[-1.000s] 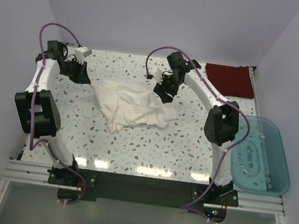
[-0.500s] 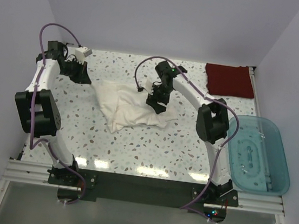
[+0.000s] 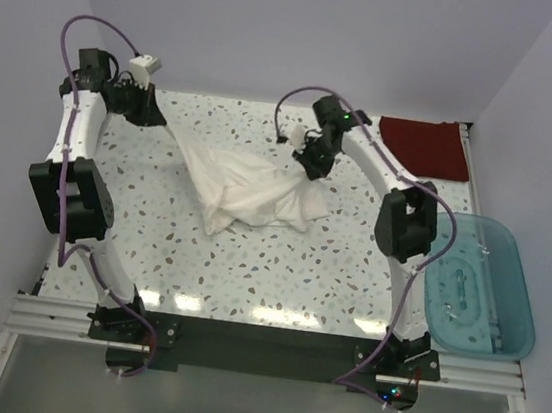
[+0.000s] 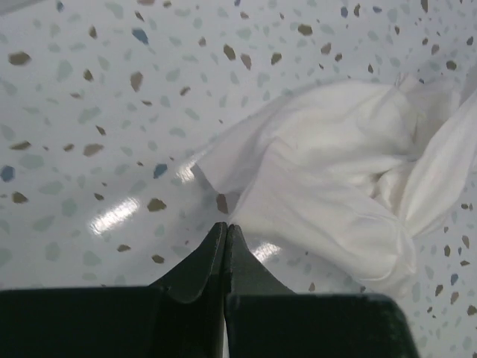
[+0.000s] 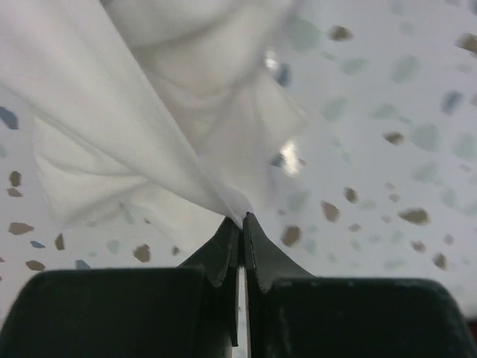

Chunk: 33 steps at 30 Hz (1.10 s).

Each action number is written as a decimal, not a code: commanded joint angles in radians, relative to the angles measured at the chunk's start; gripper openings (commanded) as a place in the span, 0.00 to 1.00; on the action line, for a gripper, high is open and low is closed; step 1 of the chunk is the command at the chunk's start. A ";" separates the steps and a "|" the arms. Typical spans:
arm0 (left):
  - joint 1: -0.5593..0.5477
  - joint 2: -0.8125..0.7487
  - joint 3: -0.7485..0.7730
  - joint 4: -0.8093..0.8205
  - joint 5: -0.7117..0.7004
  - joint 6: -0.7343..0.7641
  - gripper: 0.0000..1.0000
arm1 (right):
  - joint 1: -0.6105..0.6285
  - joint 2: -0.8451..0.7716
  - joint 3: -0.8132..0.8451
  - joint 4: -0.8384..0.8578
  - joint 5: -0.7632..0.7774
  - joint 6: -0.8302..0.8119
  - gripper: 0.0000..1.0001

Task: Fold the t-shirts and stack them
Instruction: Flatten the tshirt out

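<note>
The white t-shirt point(image 3: 253, 192) lies crumpled at the centre of the table point(image 3: 248, 274), pulled taut at two points. The left gripper point(image 4: 225, 230) and right gripper point(image 5: 241, 221) each pinch it, jaws fully closed, probably to spread it flat. The dark red t-shirt point(image 3: 424, 146) sits folded far right.

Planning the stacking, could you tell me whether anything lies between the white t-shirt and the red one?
Nothing on the table separates the white t-shirt from the red t-shirt; only the right arm crosses that gap.
</note>
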 commanded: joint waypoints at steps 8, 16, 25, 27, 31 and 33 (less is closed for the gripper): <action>0.110 -0.037 0.356 0.473 0.164 -0.437 0.00 | -0.302 -0.335 0.289 0.292 0.172 0.146 0.00; 0.228 -0.127 0.322 0.755 0.252 -0.641 0.00 | -0.362 -0.527 0.197 0.430 0.216 0.134 0.00; 0.325 -0.287 0.025 0.663 0.464 -0.587 0.00 | -0.373 -0.713 -0.056 0.418 0.172 0.126 0.00; 0.324 -0.290 0.031 0.544 0.465 -0.524 0.00 | -0.373 -0.754 -0.111 0.386 0.133 0.124 0.00; 0.318 -0.293 -0.007 0.505 0.413 -0.475 0.00 | -0.373 -0.777 -0.167 0.391 0.130 0.129 0.00; 0.302 -0.266 0.017 0.490 0.376 -0.463 0.00 | -0.375 -0.751 -0.124 0.320 0.074 0.134 0.00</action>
